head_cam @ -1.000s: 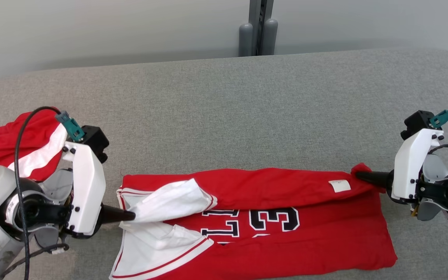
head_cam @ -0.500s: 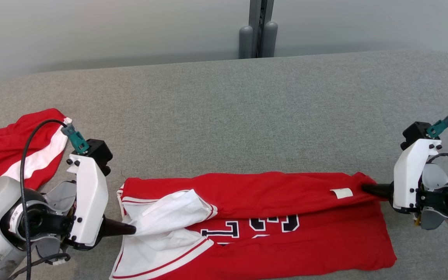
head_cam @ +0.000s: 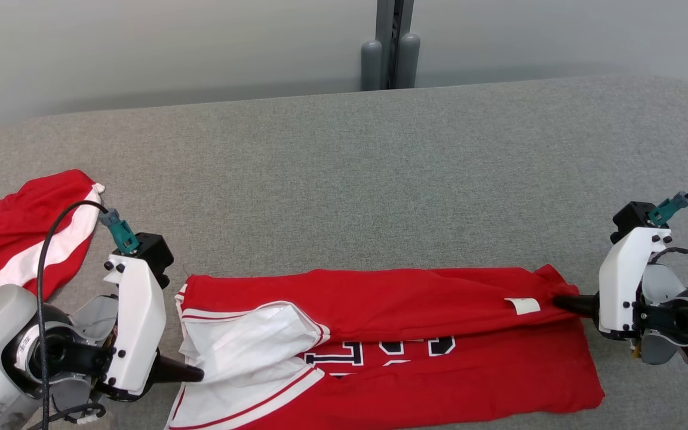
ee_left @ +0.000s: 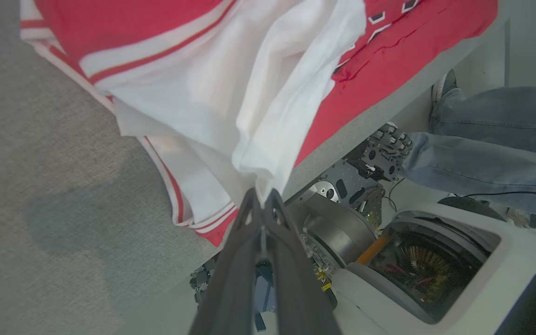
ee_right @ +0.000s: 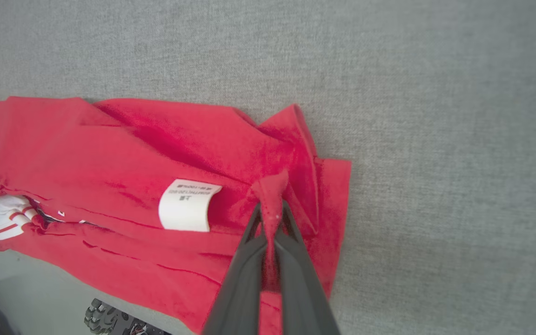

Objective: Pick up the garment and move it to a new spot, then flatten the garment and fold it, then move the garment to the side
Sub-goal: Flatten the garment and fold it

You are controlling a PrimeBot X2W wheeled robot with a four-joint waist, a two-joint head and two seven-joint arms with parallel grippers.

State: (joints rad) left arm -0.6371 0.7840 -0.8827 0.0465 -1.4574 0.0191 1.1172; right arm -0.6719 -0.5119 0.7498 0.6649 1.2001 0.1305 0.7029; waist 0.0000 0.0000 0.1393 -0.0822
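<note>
The garment is a red jersey with white trim and black-and-white numbers, lying lengthwise near the front edge of the grey table. Its far long edge is turned over toward me and partly covers the numbers. My left gripper is shut on the white fabric at the jersey's left end; the left wrist view shows that white cloth pinched at my left gripper. At the right end, my right gripper is shut on a red corner, and the right wrist view shows the red fold caught in my right gripper beside a white label.
A second red and white garment lies bunched at the table's left edge. A grey post stands behind the table. Under the table edge, the left wrist view shows the robot's base and a person's jeans-clad leg.
Both grippers have drawn the held edge toward me, so the folded-over layer now covers more of the numbers. The camera has tilted slightly, shifting the whole scene.
</note>
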